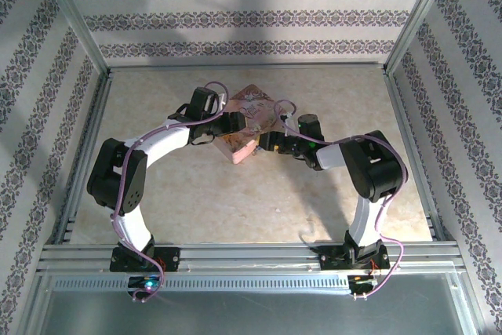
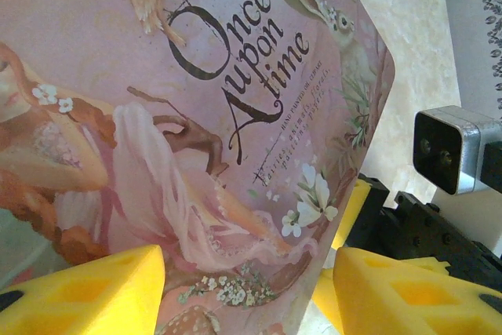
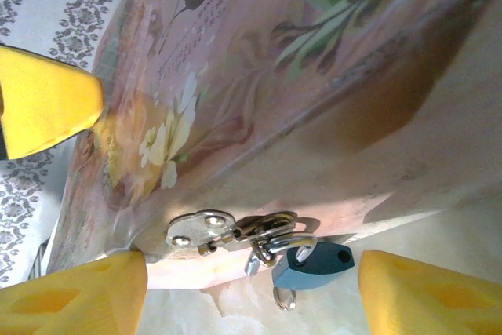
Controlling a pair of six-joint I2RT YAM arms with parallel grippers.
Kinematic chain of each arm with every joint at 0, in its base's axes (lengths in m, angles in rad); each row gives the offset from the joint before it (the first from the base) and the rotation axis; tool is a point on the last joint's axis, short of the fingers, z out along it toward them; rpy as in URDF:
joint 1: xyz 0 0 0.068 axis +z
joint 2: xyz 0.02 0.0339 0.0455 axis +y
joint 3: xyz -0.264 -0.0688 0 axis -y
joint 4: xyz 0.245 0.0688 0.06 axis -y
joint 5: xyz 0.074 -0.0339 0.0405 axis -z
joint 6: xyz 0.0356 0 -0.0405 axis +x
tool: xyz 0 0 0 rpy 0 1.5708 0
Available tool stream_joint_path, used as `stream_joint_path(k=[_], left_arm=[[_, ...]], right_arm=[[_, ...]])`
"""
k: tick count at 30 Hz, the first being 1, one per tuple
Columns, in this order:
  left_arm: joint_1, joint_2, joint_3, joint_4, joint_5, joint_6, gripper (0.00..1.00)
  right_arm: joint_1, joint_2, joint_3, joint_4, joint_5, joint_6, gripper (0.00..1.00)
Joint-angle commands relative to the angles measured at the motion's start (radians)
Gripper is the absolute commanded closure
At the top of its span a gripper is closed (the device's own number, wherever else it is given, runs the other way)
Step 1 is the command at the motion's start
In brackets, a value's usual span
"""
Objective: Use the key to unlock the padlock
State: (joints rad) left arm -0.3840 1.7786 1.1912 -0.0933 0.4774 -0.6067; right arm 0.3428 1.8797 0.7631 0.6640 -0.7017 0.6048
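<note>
Before me a pink box [image 1: 255,107] sits mid-worktop, turned cornerwise. Its lid [image 2: 196,115] reads "Once upon A time" in dark lettering, beside a painted red-haired woman, white flowers and a hare. Along its front edge [image 3: 314,52] a small silvery hasp plate [image 3: 194,227] is riveted. The worktop [image 1: 235,202] is cream and mottled, with patterned striped wallpaper [image 1: 251,13] around it and an aluminium rail [image 1: 251,253] at its near edge.

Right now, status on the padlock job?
Left gripper part open over tilted pink Once Upon a Time box. Right gripper open, straddling padlock, no contact. Padlock hangs at metal hasp, metal rings bunched there.
</note>
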Motion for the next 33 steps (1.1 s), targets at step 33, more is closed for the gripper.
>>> stream_joint_path(k=[33], left_arm=[[0.011, 0.024, -0.007, -0.092, -0.015, 0.004, 0.41]], right_arm=[[0.018, 0.015, -0.037, 0.252, -0.168, 0.070, 0.44]])
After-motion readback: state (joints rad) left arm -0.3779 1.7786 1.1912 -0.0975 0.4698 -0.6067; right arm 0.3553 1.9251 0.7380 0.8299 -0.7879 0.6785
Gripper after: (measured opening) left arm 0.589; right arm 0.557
